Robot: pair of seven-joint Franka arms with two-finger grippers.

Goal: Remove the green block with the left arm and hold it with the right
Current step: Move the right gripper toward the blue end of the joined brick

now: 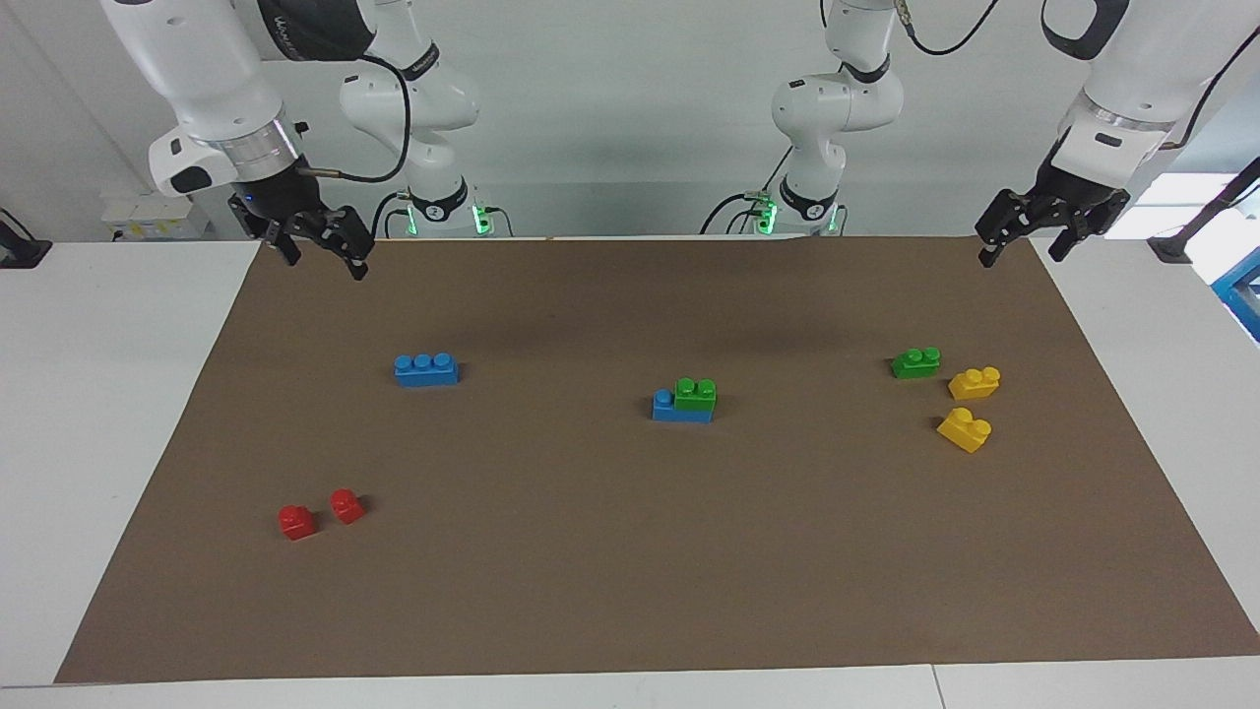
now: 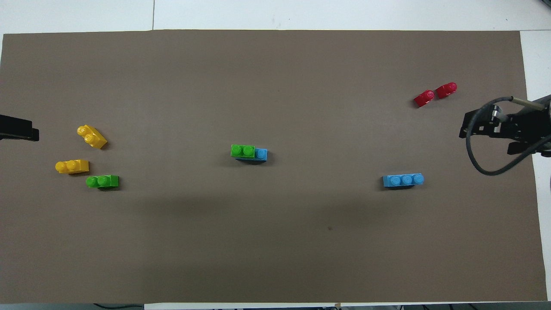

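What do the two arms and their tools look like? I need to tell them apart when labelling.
Both arms are white with rounded jointed segments and black cables. The right arm has white lettering on a black segment; its black tool shows a small blue light. The left arm has dark joint caps and a black tool.

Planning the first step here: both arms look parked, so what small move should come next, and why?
Probably bring the right gripper over to the blue brick mid-mat to steady it. The green block sits stacked on that brick, and both grippers, the left gripper too, hang open at the mat's left and right edges holding nothing.
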